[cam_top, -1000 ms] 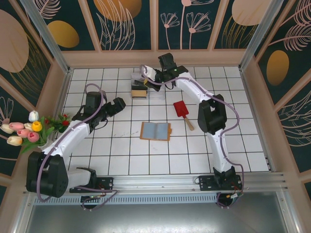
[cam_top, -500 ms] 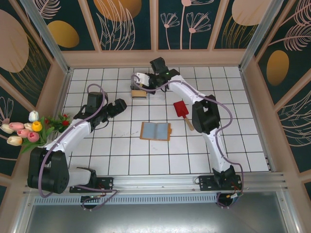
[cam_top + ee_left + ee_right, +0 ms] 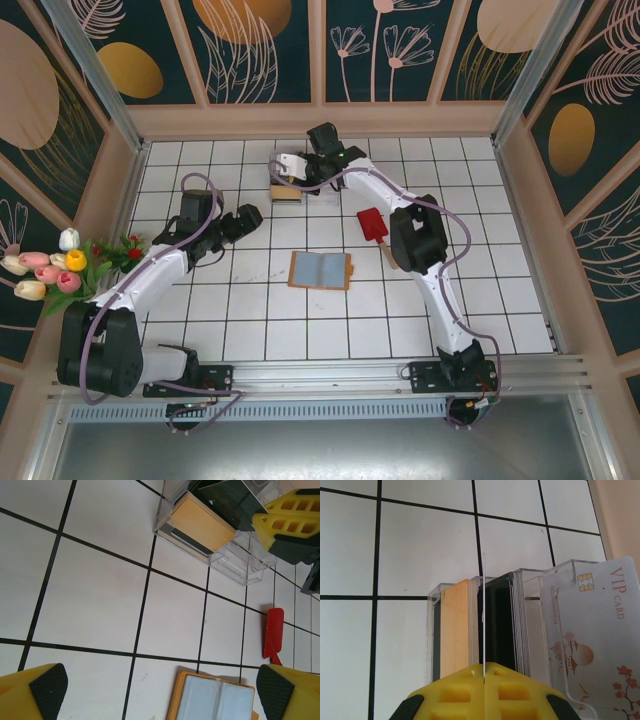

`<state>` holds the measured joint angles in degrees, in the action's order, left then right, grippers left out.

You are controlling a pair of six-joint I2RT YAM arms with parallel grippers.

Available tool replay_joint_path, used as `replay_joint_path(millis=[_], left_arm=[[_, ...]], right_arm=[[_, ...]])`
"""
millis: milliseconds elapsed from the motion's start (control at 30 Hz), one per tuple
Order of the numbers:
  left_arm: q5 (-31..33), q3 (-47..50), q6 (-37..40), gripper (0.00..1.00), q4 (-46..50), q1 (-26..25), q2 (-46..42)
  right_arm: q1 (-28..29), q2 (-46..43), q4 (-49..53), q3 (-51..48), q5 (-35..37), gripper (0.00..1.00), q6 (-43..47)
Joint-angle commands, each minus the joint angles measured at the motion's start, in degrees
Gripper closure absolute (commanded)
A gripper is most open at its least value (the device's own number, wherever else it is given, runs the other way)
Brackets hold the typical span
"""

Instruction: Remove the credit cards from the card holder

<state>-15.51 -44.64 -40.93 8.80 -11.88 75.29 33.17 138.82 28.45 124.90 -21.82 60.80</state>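
Tabletop (image 3: pixel 200 320): flat, glossy white square tiles with dark grout lines.

Wallet (image 3: pixel 320 270): near the middle of the tabletop, lying open like a book. It has a tan-orange leather-like rim and two smooth grey-blue inner panels. Neither hand touches it.

Box (image 3: pixel 288 188): clear hard plastic with ribbed upright slots, on the far tiles, well apart from the wallet. It holds cards on edge: one matte orange, several dark, a tight stack of thin pale edges, and a white VIP card (image 3: pixel 600 630) with a gold chip and printed red flowers.

Right hand (image 3: pixel 483 672): yellow latticed fingers pressed together at the box, pinching one card (image 3: pixel 483 610). The card is seen edge-on as a thin, straight pale line. From the wrist camera it crosses the box between the orange card and the dark ones. Whether its far end is inside a slot cannot be told.

Left hand (image 3: pixel 161 685): spread wide, empty, with black rubber pads (image 3: pixel 47 685) on yellow fingers. It hovers over bare tiles, left of the wallet and nearer than the box.

Spatula (image 3: pixel 375 226): flat red blade and wooden handle, lying just right of the wallet without touching it.

Tulips (image 3: pixel 50 268): a mixed bunch of pink, white and yellow, beyond the left edge.
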Motion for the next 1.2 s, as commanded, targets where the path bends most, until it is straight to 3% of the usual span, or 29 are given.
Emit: replay_joint_path(millis=[0,867,1167], left_arm=[[-1.9,0.6,0.4,0.01,-1.5,0.4,0.4],[-3.9,1.1,0.6,0.01,-1.6,0.4,0.1],[-4.1,1.3,0.7,0.01,-1.6,0.4,0.1]], right_arm=[[-0.6,1.0,-1.4,2.7,0.9,1.00,1.6],[-0.7,3.6,-1.1,4.8,1.7,1.00,1.1],[-0.3,4.5,-1.8,4.9,2.7,0.93,0.4]])
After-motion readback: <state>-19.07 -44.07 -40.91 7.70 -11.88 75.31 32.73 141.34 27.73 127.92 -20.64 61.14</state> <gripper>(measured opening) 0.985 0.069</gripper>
